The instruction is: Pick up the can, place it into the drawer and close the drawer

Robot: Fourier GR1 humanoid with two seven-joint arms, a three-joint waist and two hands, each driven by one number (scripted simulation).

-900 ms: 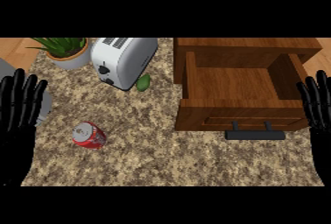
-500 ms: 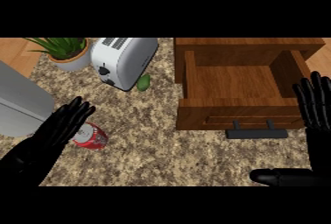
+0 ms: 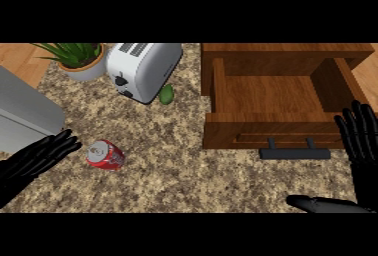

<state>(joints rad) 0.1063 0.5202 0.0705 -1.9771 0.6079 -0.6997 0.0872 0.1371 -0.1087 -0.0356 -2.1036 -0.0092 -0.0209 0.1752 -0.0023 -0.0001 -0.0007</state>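
- The can (image 3: pixel 105 154), red, stands upright on the table (image 3: pixel 184 175), just beside the fingertips of the left hand (image 3: pixel 37 160) and on their right; whether they touch cannot be told.
- The left hand comes in from the lower left with fingers straight and close together, pointing toward the can; nothing is held.
- Risk: an upright can may tip over. Straight fingers meeting its rounded wall could push it off across the table, away from the hand, rather than capture it. In my judgement the fingers must spread and curl round the body before any lift.
- Risk: the grey box (image 3: pixel 26 117) stands just behind the left hand; the forearm could brush it on the approach or the lift.
- The drawer (image 3: pixel 277 95) stands pulled out and open, well apart from the can on its far right, with a dark handle (image 3: pixel 295 152) on its front.
- Risk: carrying the can over, it could strike the drawer's front wall if brought in low.
- The right hand (image 3: pixel 362 140) rests open at the right edge, fingers up and spread, just beside the drawer's front corner.
- Further out from the left hand: a toaster (image 3: pixel 140 67), a small green item (image 3: pixel 167 94) beside it, and a potted plant (image 3: pixel 77 57).
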